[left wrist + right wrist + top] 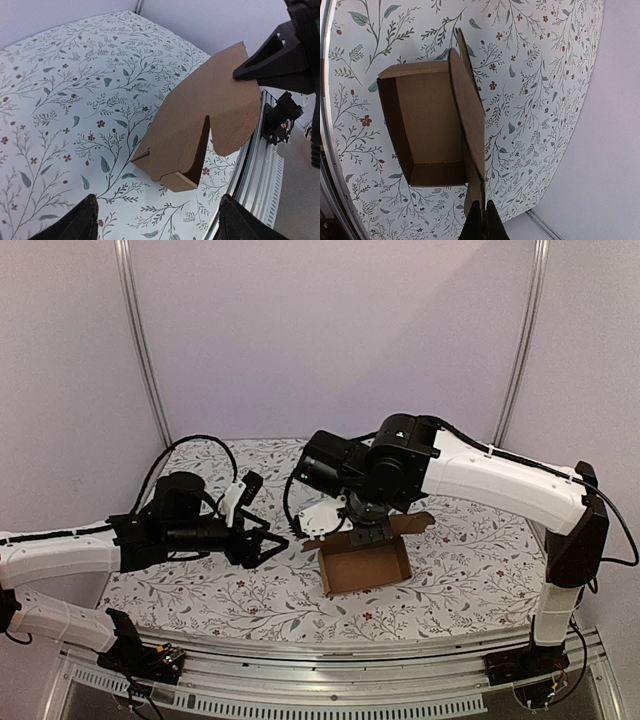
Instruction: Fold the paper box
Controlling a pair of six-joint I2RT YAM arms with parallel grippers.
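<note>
1. The paper box [365,565] sits on the floral table [200,590], right of centre. It is an open brown tray whose tall flap stands upright along its far side.
2. The right gripper [481,222] has its fingers pressed together on the top edge of that flap. In the overhead view the wrist mostly hides the contact, so the pinch looks thin.
3. The left gripper [275,545] hangs just left of the box. Its fingers [75,222] are spread wide, holding nothing and apart from the cardboard.
</note>
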